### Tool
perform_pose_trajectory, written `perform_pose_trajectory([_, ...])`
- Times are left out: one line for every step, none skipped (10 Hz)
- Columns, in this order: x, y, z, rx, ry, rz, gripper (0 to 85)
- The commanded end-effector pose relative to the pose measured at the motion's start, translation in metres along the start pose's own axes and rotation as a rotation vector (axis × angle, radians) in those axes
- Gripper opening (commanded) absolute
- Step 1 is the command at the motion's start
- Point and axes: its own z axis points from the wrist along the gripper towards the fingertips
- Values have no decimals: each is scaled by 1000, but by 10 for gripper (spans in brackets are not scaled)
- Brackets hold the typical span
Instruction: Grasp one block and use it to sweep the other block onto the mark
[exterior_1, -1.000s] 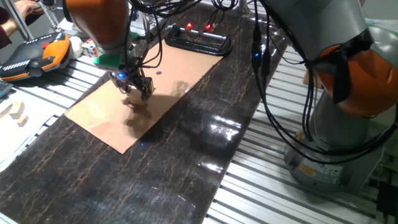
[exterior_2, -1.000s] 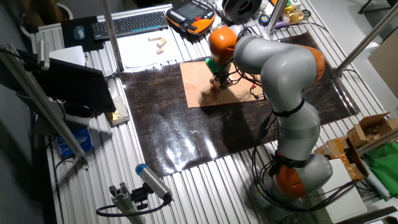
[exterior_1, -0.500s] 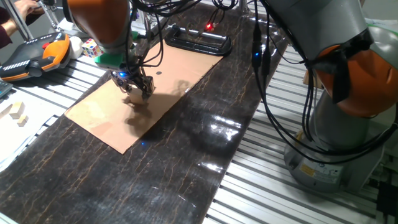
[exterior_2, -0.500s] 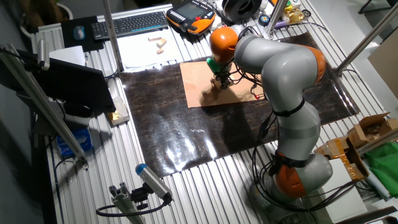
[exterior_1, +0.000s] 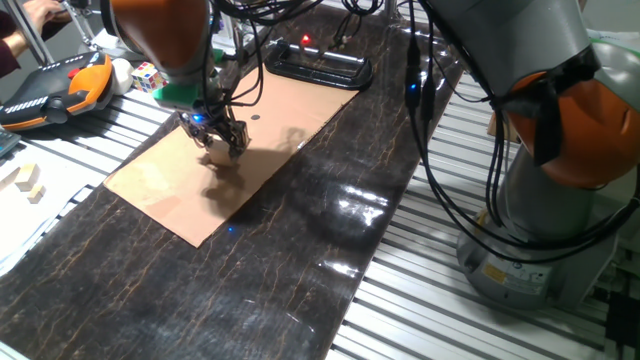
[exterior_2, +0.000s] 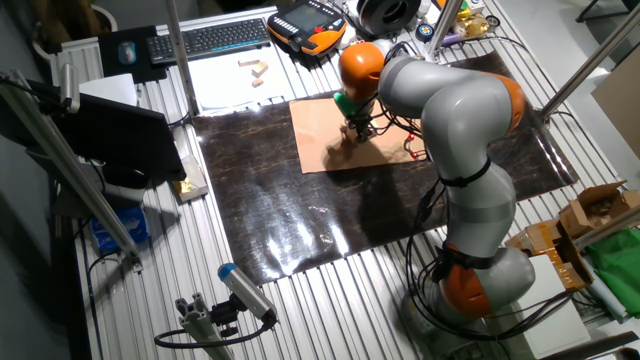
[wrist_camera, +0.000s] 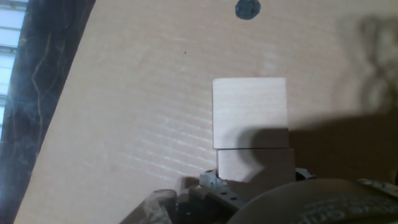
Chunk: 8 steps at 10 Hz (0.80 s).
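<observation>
In the hand view a pale wooden block (wrist_camera: 250, 112) lies flat on the brown cardboard. A second wooden block (wrist_camera: 255, 164) touches its near edge and sits between my fingers. The mark (wrist_camera: 247, 9), a small black dot, lies beyond the free block and almost in line with it. My gripper (exterior_1: 222, 148) stands low over the cardboard, shut on the held block. The mark (exterior_1: 256, 117) shows just past it. From the other side my gripper (exterior_2: 356, 134) and the arm hide both blocks.
The cardboard sheet (exterior_1: 165, 190) lies on a dark mat (exterior_1: 260, 280). Off the mat at the left are a teach pendant (exterior_1: 55, 85), a multicoloured puzzle cube (exterior_1: 146, 75) and two small wooden pieces (exterior_1: 25, 180). A black device (exterior_1: 320, 68) sits at the cardboard's far end.
My gripper has crept a little toward the mark with the held block. The shift is small.
</observation>
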Motion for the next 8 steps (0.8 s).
perform_pose_trajectory([-1,0,0,1,-3,-2,7])
perform_pose_trajectory([-2,0,0,1,-4,-3,7])
perform_pose_trajectory([-2,0,0,1,-4,-5,7])
perform_pose_trajectory([-3,0,0,1,-4,-6,7])
perform_pose_trajectory([-5,-1,1,1,-3,-6,7])
perform_pose_trajectory([-7,-1,1,-1,-3,-8,7])
perform_pose_trajectory([-8,-2,3,-4,-2,-11,7])
perform_pose_trajectory([-9,-2,3,-6,-1,-12,7])
